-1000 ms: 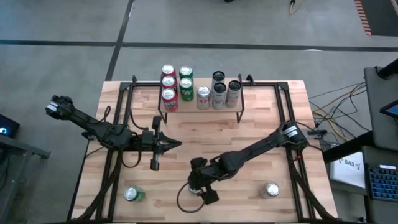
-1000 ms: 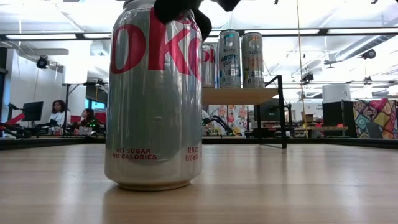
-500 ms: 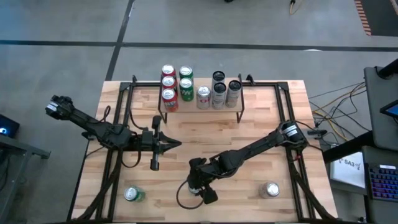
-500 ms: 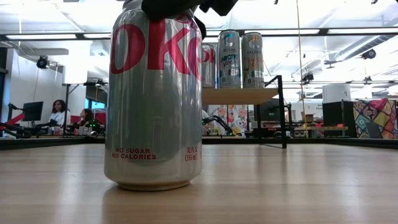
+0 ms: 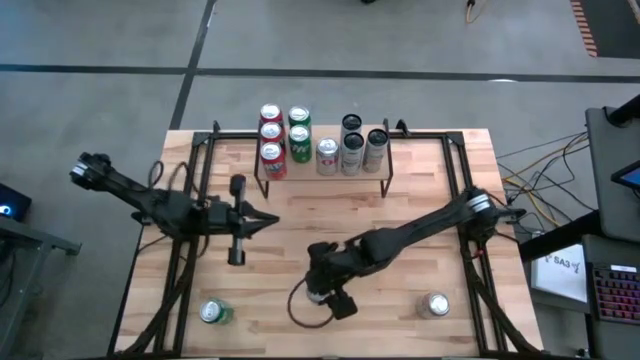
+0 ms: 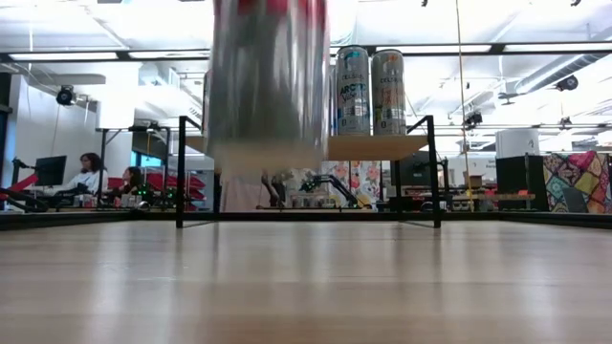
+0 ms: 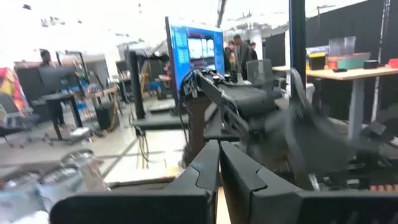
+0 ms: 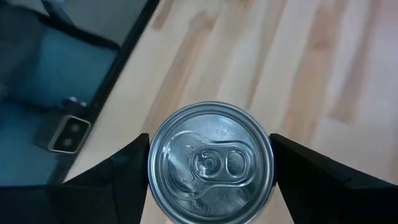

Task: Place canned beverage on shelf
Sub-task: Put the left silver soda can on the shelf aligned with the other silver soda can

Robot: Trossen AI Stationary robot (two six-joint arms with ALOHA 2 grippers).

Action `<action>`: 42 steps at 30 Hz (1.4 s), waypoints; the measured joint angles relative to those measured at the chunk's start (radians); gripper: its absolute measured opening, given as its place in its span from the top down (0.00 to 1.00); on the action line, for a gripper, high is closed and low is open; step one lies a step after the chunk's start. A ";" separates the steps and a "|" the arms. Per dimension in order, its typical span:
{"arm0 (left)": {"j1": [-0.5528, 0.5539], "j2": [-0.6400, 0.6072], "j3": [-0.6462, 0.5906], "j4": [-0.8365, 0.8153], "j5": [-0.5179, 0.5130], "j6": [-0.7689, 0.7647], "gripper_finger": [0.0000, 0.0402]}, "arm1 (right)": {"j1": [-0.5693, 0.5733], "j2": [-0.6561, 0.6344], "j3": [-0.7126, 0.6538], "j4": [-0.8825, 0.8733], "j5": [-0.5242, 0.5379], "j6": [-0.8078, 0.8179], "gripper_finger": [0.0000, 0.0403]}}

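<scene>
Right wrist view: right gripper (image 8: pixel 210 163) fingers (image 8: pixel 118 171) clamped around upright silver can (image 8: pixel 210 163); left fingers (image 7: pixel 205 171) closed, empty.

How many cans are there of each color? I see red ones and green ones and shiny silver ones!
Red cans, on the shelf: 3
Green cans: 3, with 2 on the shelf and 1 on the table
Silver cans: 6, with 4 on the shelf, 1 on the table, 1 in the right claw
Total: 12 cans
</scene>
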 joint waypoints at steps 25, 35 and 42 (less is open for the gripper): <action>0.007 -0.093 0.001 -0.086 -0.189 0.274 1.00 | -0.391 -0.136 0.562 -0.325 0.230 -0.262 0.32; 0.034 -0.109 0.001 -0.108 -0.237 0.347 1.00 | -0.675 -0.137 0.562 -0.199 0.356 -0.259 0.32; 0.065 -0.110 0.001 -0.114 -0.362 0.354 1.00 | -0.876 -0.134 0.562 -0.257 0.310 -0.155 0.32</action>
